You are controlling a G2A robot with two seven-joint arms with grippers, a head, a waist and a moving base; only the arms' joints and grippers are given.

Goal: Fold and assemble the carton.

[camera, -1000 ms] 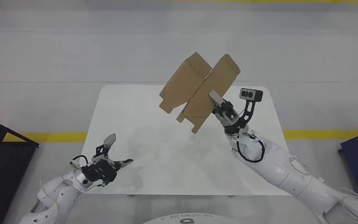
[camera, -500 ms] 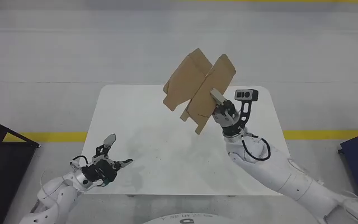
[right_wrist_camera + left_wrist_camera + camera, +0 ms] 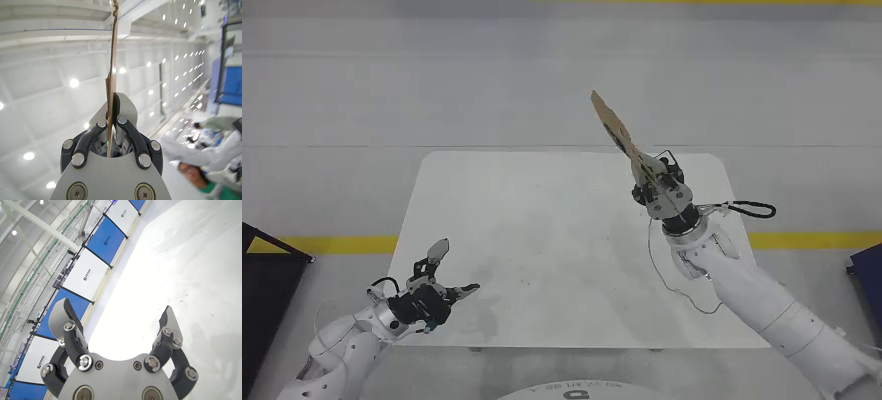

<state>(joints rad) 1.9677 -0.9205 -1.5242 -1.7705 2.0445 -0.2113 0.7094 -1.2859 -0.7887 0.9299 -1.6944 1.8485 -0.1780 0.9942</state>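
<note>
Right pincer (image 3: 113, 103) was clamped on the carton (image 3: 613, 124), which was carried edge-on as a thin brown sheet, projecting beyond the fingertips, up and away from the wrist. Behind it, the forearm was angled back toward the table's (image 3: 542, 230) near right side. Left pincer (image 3: 454, 268) was spread wide at the near left corner, well apart from the carton.

Matt brown cardboard carton (image 3: 617, 130); smooth, scuffed white table (image 3: 542, 250).
</note>
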